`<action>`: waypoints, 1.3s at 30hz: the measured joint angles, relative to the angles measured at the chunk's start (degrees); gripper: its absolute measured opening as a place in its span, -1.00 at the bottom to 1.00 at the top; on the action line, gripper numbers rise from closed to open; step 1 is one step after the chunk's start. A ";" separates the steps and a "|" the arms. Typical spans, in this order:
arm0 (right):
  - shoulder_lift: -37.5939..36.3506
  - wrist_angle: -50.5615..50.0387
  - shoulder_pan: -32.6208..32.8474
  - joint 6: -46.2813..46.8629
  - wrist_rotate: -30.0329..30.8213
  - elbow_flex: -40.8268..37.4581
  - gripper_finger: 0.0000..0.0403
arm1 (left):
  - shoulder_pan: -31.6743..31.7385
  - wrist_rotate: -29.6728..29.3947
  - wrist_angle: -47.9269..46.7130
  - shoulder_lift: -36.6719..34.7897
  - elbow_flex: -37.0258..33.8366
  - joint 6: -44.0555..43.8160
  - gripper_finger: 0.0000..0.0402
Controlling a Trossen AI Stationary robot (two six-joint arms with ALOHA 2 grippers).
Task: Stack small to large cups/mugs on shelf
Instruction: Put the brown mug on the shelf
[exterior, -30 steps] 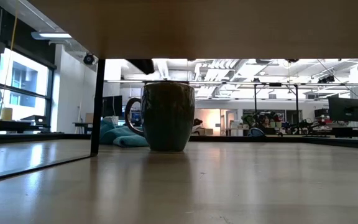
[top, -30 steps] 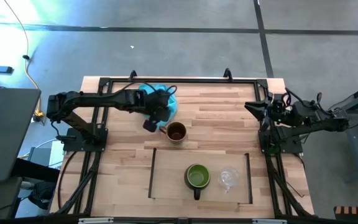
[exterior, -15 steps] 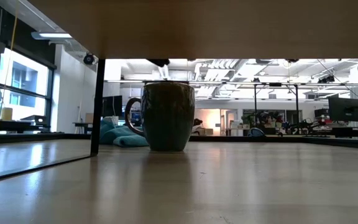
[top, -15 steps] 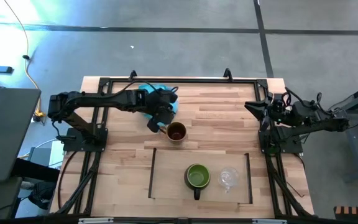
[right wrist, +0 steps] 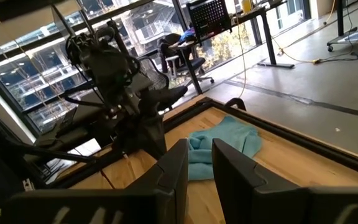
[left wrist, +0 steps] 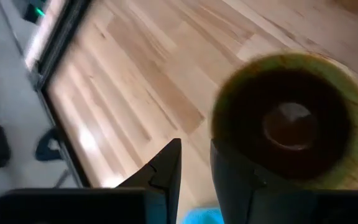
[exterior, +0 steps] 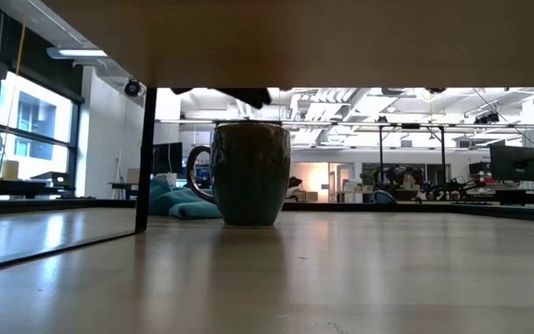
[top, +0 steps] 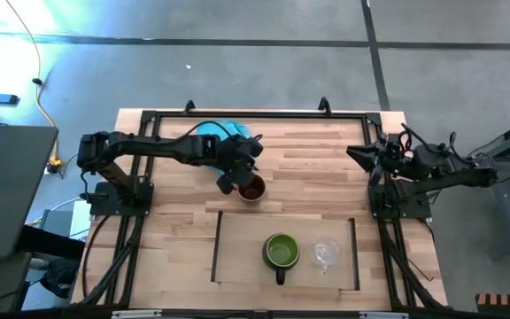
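Observation:
A brown handled mug [top: 251, 189] stands upright on the tabletop, just beyond the shelf [top: 237, 266]. Its handle points toward the table's left. The low view shows this brown mug [exterior: 245, 173] below the left gripper [exterior: 239, 94]. My left gripper [top: 229, 184] hovers over the handle side of its rim, slanting down. Its fingers [left wrist: 196, 146] are shut to a narrow slit with nothing between them. A green mug [top: 282, 252] and a clear glass cup [top: 326, 254] stand on the shelf. My right gripper [top: 354, 152] waits shut at the table's right edge.
A turquoise cloth [top: 222, 132] lies crumpled at the far edge, behind the left arm. A black frame [top: 255, 113] runs round the table. The shelf's dark rails [top: 215, 246] line its two short sides. Bare wood lies between the brown mug and the right arm.
My left gripper has moved toward the table's right edge, from beside the brown mug's handle to just over its rim. Its wrist has rolled on the way. The mug has stayed where it was.

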 joint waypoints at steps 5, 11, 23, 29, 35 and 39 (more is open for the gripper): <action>1.20 0.02 0.00 0.38 0.03 -0.01 -0.68 | -0.84 -0.05 0.61 0.79 0.05 1.21 -0.63; 1.97 0.09 0.00 0.76 0.00 0.00 -0.68 | -1.95 -0.42 0.78 0.97 -0.01 1.26 -0.63; 2.18 0.10 0.00 1.51 -0.58 0.00 -0.68 | -2.06 -0.67 8.05 0.97 -0.03 0.59 -0.63; 2.18 -0.44 0.00 0.90 -1.67 0.00 -0.68 | -2.22 -4.96 13.24 0.91 -0.03 -6.42 -0.63; 2.18 -0.34 0.00 3.90 -1.93 0.00 -0.68 | -2.63 -3.12 12.70 0.91 -0.03 -6.17 -0.63; 2.15 -0.34 0.00 5.16 -4.07 0.00 -0.68 | -2.41 -2.17 8.94 0.91 -0.03 -6.16 -0.63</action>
